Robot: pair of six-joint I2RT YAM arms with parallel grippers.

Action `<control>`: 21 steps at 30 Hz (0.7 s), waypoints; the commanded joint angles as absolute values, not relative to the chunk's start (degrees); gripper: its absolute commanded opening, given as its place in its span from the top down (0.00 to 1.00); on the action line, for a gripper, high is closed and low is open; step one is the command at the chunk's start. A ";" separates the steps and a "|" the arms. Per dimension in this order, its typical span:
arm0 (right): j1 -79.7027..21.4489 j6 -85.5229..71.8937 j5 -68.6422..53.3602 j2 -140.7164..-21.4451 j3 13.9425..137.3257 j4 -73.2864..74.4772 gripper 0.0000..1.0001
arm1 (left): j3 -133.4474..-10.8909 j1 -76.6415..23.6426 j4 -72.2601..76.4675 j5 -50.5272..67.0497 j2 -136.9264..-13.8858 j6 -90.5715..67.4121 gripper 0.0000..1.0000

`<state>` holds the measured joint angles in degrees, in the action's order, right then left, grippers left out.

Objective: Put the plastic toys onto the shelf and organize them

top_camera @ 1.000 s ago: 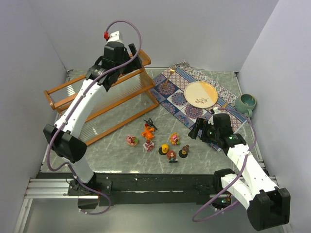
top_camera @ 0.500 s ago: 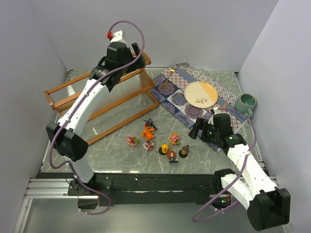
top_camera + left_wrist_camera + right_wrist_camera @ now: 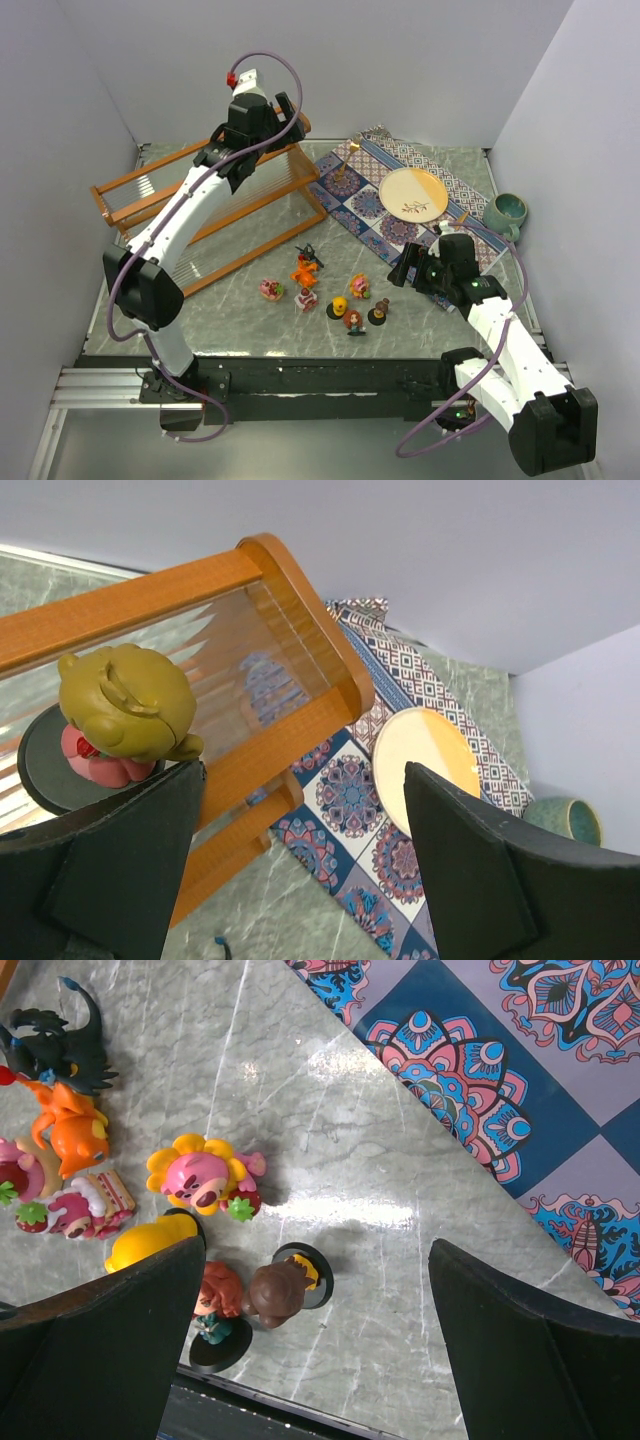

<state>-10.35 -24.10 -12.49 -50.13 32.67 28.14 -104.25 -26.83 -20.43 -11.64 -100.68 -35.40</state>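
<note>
**Left arm shifts toward the shelf's right end**

Your left gripper [image 3: 300,780] has moved rightward over the shelf [image 3: 300,600] in the past second. Its jaws are spread wide, pinching nothing. An olive-haired doll [image 3: 125,705] stands on the shelf's clear panel, just beside your left finger. Your right gripper [image 3: 318,1258] hangs spread and empty over eight figurines [image 3: 340,306] clustered on the marble table [image 3: 430,320].

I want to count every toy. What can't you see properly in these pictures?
Left wrist view: the doll on the shelf shows only its hair, no face.
Top view: the left arm hides that doll; the table toys' faces are too small.
Right wrist view: a right finger half hides the yellow toy and the red-haired doll.
</note>
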 commanded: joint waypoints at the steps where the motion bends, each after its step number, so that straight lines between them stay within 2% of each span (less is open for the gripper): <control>1: -10.28 -23.20 -11.87 -49.04 33.05 26.81 0.00 | -103.54 -26.98 -16.79 -13.27 -100.37 -36.30 0.13; 21: -10.28 -23.20 -11.78 -48.87 32.61 26.54 0.00 | -105.47 -26.98 -13.18 -12.92 -104.15 -37.18 0.13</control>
<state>-10.35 -24.10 -12.47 -49.93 32.56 28.14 -103.79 -26.83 -14.33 -13.56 -103.26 -35.83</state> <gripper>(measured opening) 0.998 0.868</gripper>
